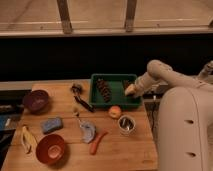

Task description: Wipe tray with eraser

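The green tray (pixel 114 102) sits at the back right of the wooden table. A dark, pinecone-like object (pixel 104 89) lies inside it, left of centre. My gripper (pixel 129 90) reaches in from the right and hangs low over the tray's right end, close to its floor. I cannot make out the black eraser; it may be hidden under the gripper.
An orange fruit (pixel 115 111) and a metal cup (pixel 126 124) stand in front of the tray. A black tool (pixel 80 95) lies to its left. Further left are a maroon bowl (pixel 36 100), a blue sponge (pixel 52 124), a banana (pixel 27 138) and a red bowl (pixel 50 148); a grey object (pixel 87 131) and a red-orange stick (pixel 97 142) lie in front of the black tool.
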`<state>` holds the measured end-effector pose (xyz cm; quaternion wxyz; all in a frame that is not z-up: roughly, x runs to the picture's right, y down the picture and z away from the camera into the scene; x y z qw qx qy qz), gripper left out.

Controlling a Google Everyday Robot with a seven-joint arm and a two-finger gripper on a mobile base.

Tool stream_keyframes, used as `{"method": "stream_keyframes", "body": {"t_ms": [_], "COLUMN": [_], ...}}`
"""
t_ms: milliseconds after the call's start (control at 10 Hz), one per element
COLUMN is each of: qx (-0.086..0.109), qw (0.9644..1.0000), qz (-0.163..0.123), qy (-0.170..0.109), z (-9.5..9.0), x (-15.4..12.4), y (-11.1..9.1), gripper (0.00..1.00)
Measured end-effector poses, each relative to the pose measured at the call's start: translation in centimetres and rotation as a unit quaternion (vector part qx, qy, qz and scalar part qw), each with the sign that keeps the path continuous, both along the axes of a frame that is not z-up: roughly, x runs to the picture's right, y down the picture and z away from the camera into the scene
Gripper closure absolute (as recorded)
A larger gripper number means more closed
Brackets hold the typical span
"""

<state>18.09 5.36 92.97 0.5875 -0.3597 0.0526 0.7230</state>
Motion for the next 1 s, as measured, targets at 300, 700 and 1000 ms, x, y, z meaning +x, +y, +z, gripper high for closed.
{"method": "stream_keyframes", "body": {"t_ms": [300, 700, 1000], "qx": [-0.006, 0.007, 0.011], "qw": [1.0000, 0.9988, 0.9960], "qz": [0.001, -0.045, -0.089], "qy": [-0.004, -0.015, -0.005], "z": [1.2, -0.9, -1.3], "x": [0.0, -3.0, -5.6], "y": [1.2, -1.2, -2.3], "gripper": [1.00, 1.00, 1.00]}}
